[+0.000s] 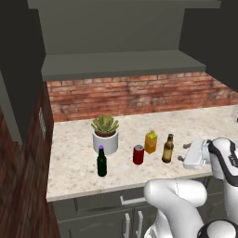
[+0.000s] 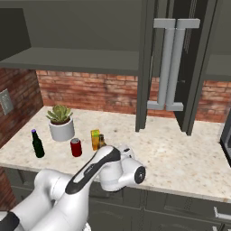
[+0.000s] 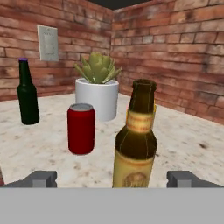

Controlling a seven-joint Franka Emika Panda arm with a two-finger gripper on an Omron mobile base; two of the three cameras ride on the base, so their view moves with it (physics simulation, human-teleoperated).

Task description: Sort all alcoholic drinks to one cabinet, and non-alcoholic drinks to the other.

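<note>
Four drinks stand on the speckled counter (image 1: 74, 153). The dark green bottle with a purple cap (image 1: 101, 162) (image 2: 37, 144) (image 3: 27, 94) is leftmost. Then come the red soda can (image 1: 138, 155) (image 2: 76, 147) (image 3: 81, 128), the orange juice carton (image 1: 150, 142) (image 2: 95, 139) and the amber beer bottle (image 1: 168, 149) (image 3: 135, 144). My gripper (image 1: 182, 152) (image 3: 112, 179) is open, level with the beer bottle and just to its right. In the hand view the beer bottle stands close between the two fingertips (image 3: 40, 178), untouched. In the right base view my arm hides most of the beer bottle (image 2: 102, 141).
A potted succulent in a white pot (image 1: 105, 135) (image 2: 61, 122) (image 3: 97, 87) stands behind the drinks. Above the brick wall is an open cabinet shelf (image 1: 121, 62). A cabinet door with long handles (image 2: 173, 63) stands open to the right. A wall outlet (image 3: 47, 43) is on the left wall.
</note>
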